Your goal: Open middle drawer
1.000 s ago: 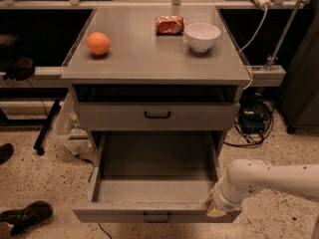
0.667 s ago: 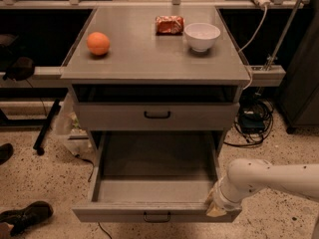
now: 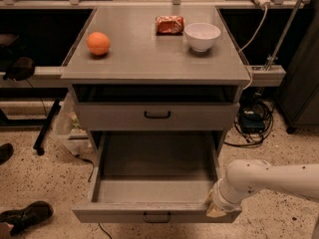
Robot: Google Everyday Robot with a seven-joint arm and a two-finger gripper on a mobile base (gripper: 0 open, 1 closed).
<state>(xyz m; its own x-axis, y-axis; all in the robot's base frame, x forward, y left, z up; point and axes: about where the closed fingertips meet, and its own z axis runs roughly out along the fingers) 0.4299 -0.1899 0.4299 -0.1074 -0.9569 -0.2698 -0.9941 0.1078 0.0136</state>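
Observation:
The middle drawer is pulled far out of the gray cabinet. Its plain gray box interior is empty, and its black bar handle is on the front near the bottom edge of the view. The drawer above it is shut, with its own black handle. The lowest drawer is hidden beneath the open one. My gripper, on the white arm, is at the right front corner of the open drawer, against its front edge.
On the cabinet top are an orange, a red can and a white bowl. A black shoe lies on the floor at lower left. Cables lie at the right, and a plastic bag is left of the cabinet.

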